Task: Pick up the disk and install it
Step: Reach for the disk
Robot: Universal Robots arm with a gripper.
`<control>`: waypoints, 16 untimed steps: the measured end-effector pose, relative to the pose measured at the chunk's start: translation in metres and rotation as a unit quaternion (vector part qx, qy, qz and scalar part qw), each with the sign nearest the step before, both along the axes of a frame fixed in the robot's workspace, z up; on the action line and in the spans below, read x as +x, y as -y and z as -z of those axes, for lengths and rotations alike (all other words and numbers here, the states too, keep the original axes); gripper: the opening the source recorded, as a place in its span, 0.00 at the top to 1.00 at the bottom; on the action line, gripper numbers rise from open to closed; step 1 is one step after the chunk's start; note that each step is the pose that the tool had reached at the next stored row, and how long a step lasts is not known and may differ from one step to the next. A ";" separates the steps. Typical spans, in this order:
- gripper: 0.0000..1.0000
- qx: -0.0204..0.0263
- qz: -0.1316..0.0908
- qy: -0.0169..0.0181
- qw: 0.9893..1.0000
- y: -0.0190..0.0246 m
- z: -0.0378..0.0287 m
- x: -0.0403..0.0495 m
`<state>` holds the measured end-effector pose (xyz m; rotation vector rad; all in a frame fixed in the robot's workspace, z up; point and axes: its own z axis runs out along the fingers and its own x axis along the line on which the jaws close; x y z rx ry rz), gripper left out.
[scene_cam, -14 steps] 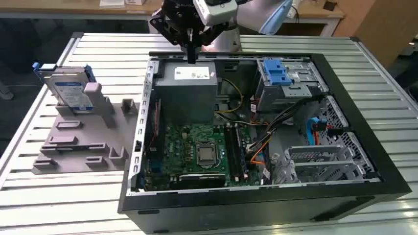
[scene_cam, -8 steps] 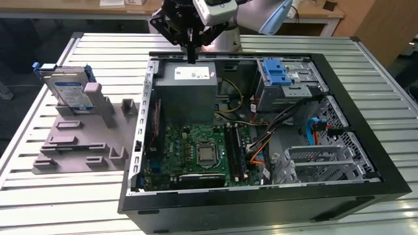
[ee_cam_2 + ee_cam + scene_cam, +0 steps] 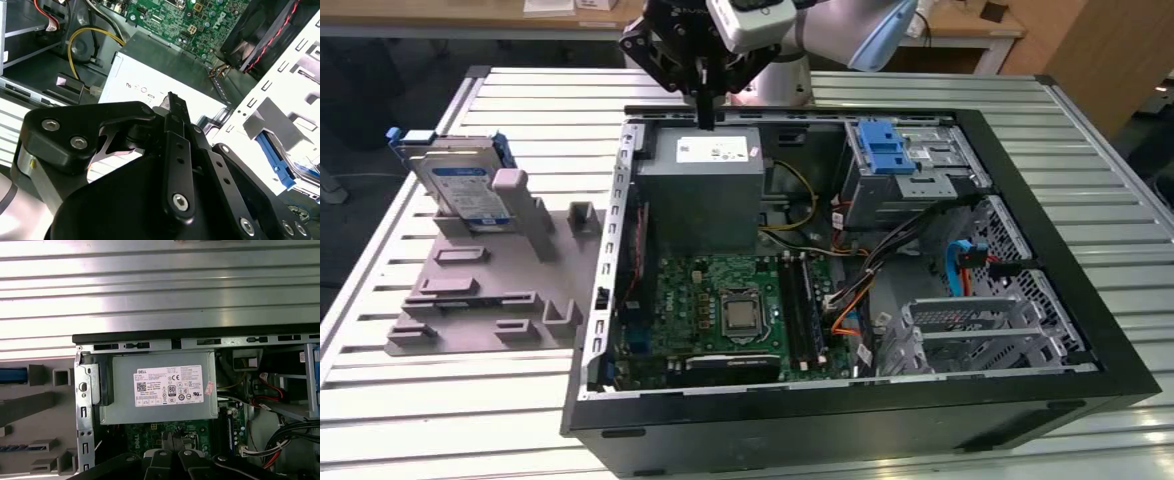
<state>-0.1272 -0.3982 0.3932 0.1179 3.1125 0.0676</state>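
Note:
The disk (image 3: 464,185), silver with a white-and-blue label and blue rails, stands upright in a grey holder (image 3: 480,290) on the table, at the exterior view's left, outside the computer case. My gripper (image 3: 707,120) hangs well to the right of it, above the back edge of the case and the grey power supply (image 3: 704,170). Its black fingers (image 3: 172,102) are pressed together with nothing between them, and in the first wrist view the gripper (image 3: 172,437) points down over the power supply (image 3: 160,390). A blue edge of the disk (image 3: 12,375) shows beside the case.
The open black computer case (image 3: 1067,300) lies on a slatted metal table (image 3: 400,400). Inside are the green motherboard (image 3: 720,310), a drive bay with a blue latch (image 3: 887,150), a metal drive cage (image 3: 974,325) and loose cables (image 3: 894,250).

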 end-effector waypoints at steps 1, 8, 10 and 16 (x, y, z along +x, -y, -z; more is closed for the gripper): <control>0.89 0.000 0.000 0.000 1.000 -0.0004 0.0000 -0.0012; 0.89 0.000 0.000 0.000 1.000 -0.0037 0.0001 -0.0086; 0.89 0.000 0.000 0.000 1.000 -0.0038 0.0001 -0.0091; 0.89 0.000 0.000 0.000 1.000 -0.0037 0.0009 -0.0112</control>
